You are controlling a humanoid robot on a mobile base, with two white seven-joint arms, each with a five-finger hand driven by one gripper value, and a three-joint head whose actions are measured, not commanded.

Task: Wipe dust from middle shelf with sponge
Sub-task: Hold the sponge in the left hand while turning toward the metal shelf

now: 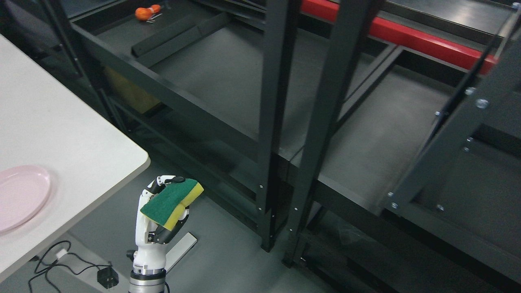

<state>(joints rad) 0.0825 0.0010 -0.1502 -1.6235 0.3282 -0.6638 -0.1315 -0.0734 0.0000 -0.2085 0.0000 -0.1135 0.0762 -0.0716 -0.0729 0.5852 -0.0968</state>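
Note:
My left hand (160, 207) rises from the bottom edge at the lower left, white with dark joints. Its fingers are shut on a sponge (171, 200) with a green scouring top and yellow body, held above the floor. The hand is in front of and left of the black metal shelving. The dark grey shelf board (228, 77) lies beyond the front uprights (273, 122), well apart from the sponge. The right hand does not show.
A white table (61, 122) with a pink plate (20, 195) stands at the left. An orange tool (147, 12) lies at the shelf's far left. A red beam (407, 36) crosses the back. Cables and a plug (106, 276) lie on the floor.

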